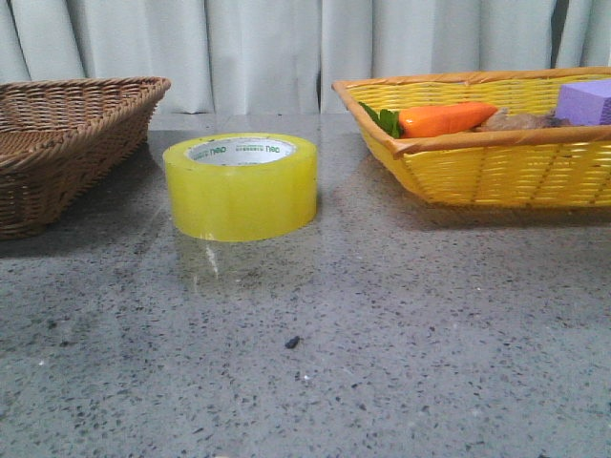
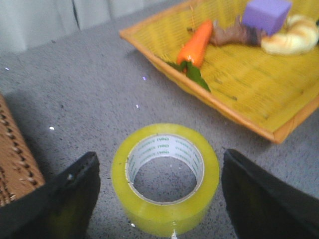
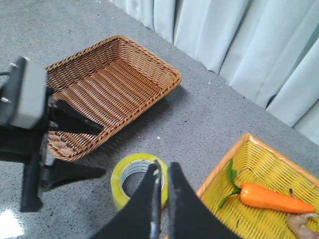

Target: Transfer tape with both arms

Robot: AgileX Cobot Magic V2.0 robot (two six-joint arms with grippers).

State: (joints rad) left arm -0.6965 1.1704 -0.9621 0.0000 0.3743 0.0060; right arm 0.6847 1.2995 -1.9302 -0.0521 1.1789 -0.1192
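Note:
The tape [image 1: 241, 187], a wide glossy yellow roll with a white core and green lettering, lies flat on the grey table between two baskets. In the left wrist view the tape [image 2: 165, 209] shows between my left gripper's [image 2: 159, 158] black fingers, which stand wide open and empty on either side of it, not touching. No gripper shows in the front view. In the right wrist view my right gripper [image 3: 163, 167] is shut and empty, high above the tape [image 3: 119, 184]. The left gripper [image 3: 103, 149] shows there, open, just beside the roll.
A brown wicker basket [image 1: 57, 143] stands at the left, empty inside [image 3: 109, 84]. A yellow wicker basket [image 1: 496, 172] at the right holds an orange toy carrot [image 1: 444, 118], a purple block [image 1: 584, 100] and a bread piece [image 2: 294, 37]. A curtain hangs behind.

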